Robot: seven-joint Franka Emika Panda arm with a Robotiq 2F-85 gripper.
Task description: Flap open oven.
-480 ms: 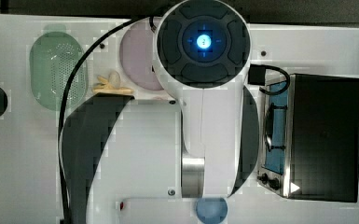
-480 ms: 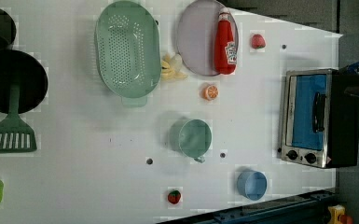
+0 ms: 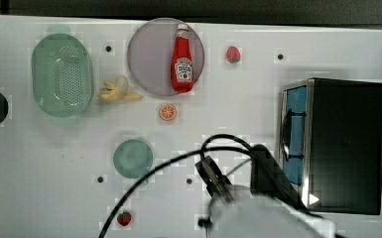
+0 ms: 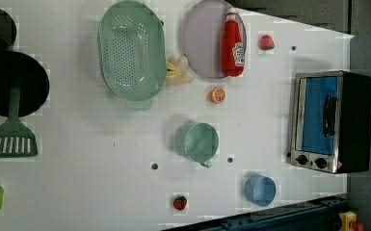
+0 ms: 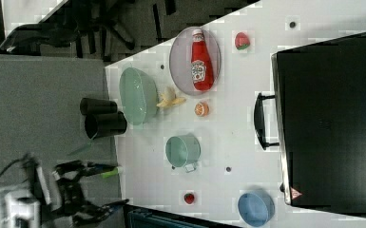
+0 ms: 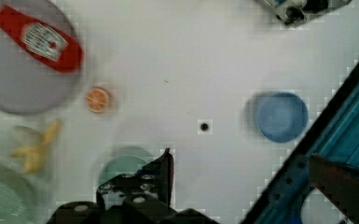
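The toaster oven [image 4: 330, 121] sits door-closed; the gripper [image 6: 140, 186] is cropped, its jaws wide open.

The oven [image 4: 331, 121] has a matt black top, a brushed silver metal front frame and a glossy blue-tinted glass door. The table [image 4: 101, 159] is smooth matt white. The ketchup bottle [image 4: 232, 43] looks like glossy red plastic.

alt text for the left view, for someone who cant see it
A toaster oven with its blue glass door shut sits at the left view's right on a white table. Elsewhere lie a green colander, ketchup bottle on a plate, and cups.
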